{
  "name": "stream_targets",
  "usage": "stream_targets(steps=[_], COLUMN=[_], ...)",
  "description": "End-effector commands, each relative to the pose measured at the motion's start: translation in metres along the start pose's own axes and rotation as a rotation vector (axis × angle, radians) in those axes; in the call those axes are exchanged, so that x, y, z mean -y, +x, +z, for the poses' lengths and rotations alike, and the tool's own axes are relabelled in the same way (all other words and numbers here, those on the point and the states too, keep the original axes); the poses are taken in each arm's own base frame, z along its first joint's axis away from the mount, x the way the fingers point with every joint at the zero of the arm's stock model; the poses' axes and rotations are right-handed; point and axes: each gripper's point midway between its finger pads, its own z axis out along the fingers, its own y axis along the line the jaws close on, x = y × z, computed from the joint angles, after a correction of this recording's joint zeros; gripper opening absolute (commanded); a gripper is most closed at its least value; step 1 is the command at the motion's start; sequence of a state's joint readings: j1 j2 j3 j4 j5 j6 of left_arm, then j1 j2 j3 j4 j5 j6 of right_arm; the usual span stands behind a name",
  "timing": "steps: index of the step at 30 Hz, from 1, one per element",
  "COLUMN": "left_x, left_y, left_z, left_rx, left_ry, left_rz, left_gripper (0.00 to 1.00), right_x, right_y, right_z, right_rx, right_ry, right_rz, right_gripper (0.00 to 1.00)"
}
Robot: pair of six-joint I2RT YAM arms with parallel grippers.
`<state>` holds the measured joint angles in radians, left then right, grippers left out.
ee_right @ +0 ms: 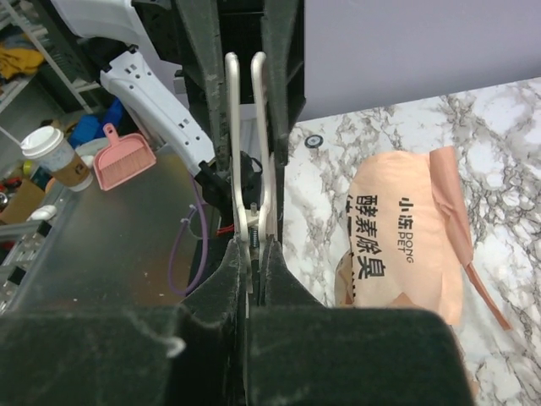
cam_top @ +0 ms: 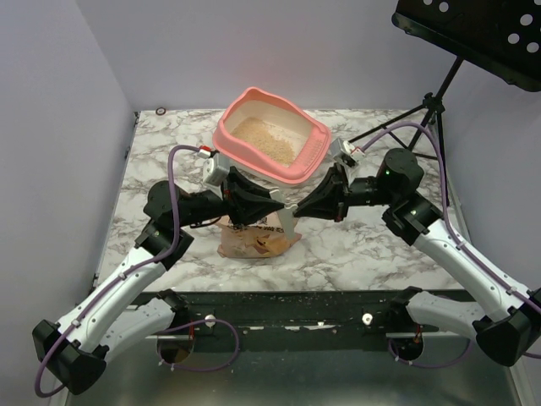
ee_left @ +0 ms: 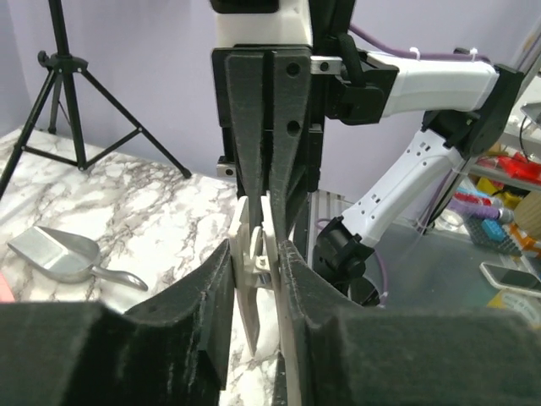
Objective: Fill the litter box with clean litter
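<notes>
Litter box [cam_top: 279,172]: salmon-pink tray with a cream inner wall, standing at the back centre of the marble table [cam_top: 169,144], beyond both grippers and apart from them. Clean litter [cam_top: 264,139]: a pale beige layer of granules on the tray floor. Litter bag [cam_top: 254,244]: orange-tan with printed Chinese characters and "DONG PET", lying flat on the marble near the front edge, below the point where the two arms meet. White spring clip [ee_right: 263,144]: two long, thin prongs with a small spring at the hinge, held in the air between the arms. Left gripper [ee_left: 256,262]: fingers opening slightly and letting go of the clip at one end. Right gripper [ee_right: 252,249]: fingers drawn close, clamping the same clip from the opposite end, so that the two grippers face each other tip to tip. Metal scoop [ee_left: 59,252]: silver, lying on the marble to one side, untouched. Black tripod stand [cam_top: 427,110]: at the table's far right corner.
</notes>
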<state>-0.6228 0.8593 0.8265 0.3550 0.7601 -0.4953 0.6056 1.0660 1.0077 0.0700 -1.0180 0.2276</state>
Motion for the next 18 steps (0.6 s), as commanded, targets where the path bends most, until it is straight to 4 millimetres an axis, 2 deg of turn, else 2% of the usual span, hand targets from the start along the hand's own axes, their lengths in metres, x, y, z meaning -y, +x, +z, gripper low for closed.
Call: stream_targets(steps=[1,3,6,10,15,18], left_x=[0.000,-0.009,-0.026,-0.058,-0.091,-0.106], left_y=[-0.012,-0.005,0.005,0.032,0.069,0.084], left_z=[-0.003,-0.008,-0.023,-0.053,-0.088,-0.105], left_rx=[0.013,-0.031,-0.096,-0.232,-0.403,-0.474], left_ry=[-0.027,-0.084,-0.216,-0.422,-0.624,-0.703], left_rz=[0.054,0.085,0.136,0.191,0.190,0.225], left_gripper=[0.45,0.51,0.54,0.56,0.54,0.51], right_x=[0.005,0.005,0.008,0.020,0.046,0.050], right_y=[-0.008,-0.015,-0.023,-0.029,-0.024,-0.017], right_z=[-0.001,-0.004,-0.011,-0.020,-0.037,-0.039], right_rx=[0.027,0.042,0.037,0.010,-0.063,-0.095], right_ry=[0.076,0.109,0.179,0.289,0.467,0.486], right_rz=[-0.028,-0.054,-0.068,-0.090,-0.092,-0.066], right_gripper=[0.01,0.00,0.00,0.00,0.00,0.01])
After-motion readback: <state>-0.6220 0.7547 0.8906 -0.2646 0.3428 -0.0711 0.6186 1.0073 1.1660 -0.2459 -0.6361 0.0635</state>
